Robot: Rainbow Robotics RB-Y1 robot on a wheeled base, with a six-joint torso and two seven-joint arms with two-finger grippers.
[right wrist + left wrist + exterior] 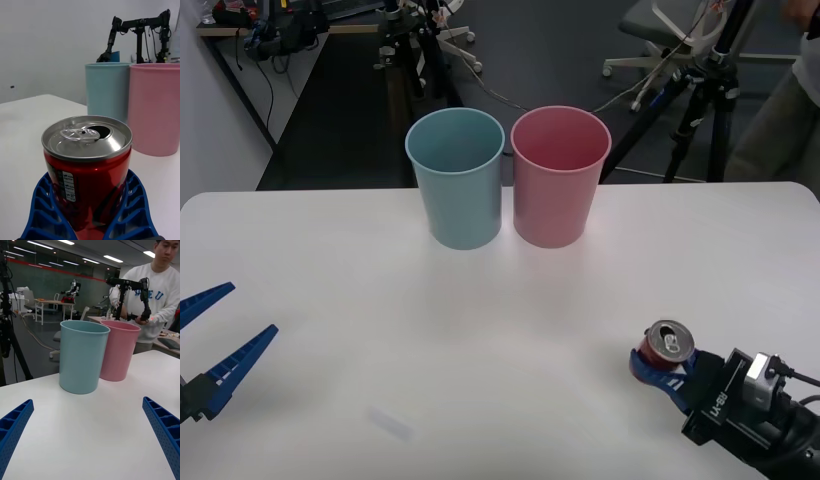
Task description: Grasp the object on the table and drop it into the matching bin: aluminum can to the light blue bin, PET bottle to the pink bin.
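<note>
Here, right tool point(658, 366): sat low over the near right part of the worktop point(480, 330), its blue ribbed fingers point(41, 210) closed around the lower body of the aluminum can point(87, 165).
Aluminum can: stood upright between those fingers, silver top and pull tab facing up, red body with small print on its side; whether its base touched the worktop could not be told.
Left tool point(210, 345): waited at the near left edge of the worktop, fingers spread wide with nothing between them.
Light blue bin point(456, 176): stood upright at the far side of the worktop, well ahead of both tools.
Pink bin point(559, 174): stood upright just beside the light blue bin, on the side nearer the right tool.
</note>
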